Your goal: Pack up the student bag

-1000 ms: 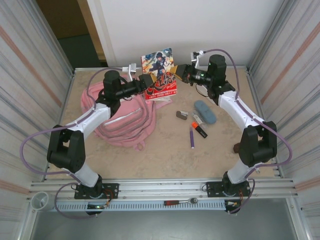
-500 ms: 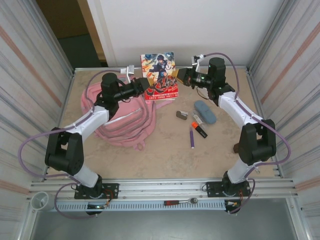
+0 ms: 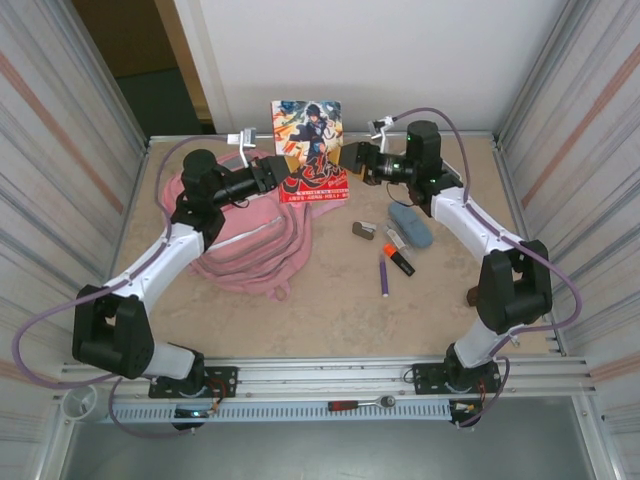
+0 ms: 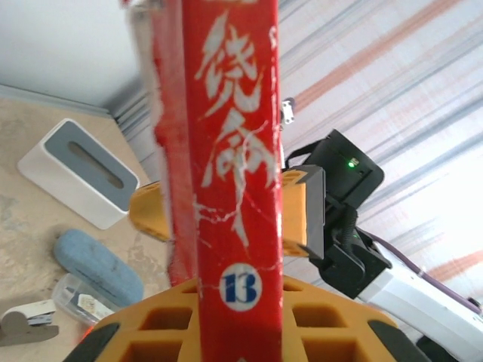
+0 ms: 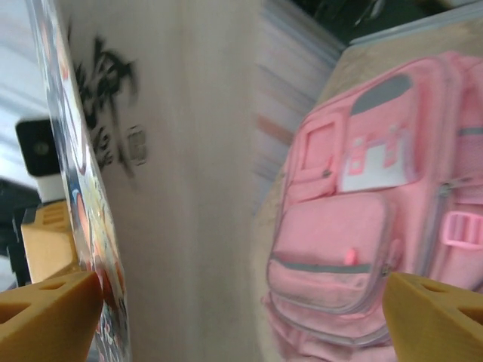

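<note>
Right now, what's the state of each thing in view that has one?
manga book: upright, clamped at its left side.
left gripper: shut on the manga book.
right gripper: open, at the book's right edge, not clamping.
student bag: lying flat, front pockets zipped.
blue case: closed, lying on the table.
orange marker: lying flat on the table.

The left arm [image 3: 185,235] covers part of the student bag [image 3: 255,250]; the comic book [image 4: 230,151] is cropped top and bottom.
</note>
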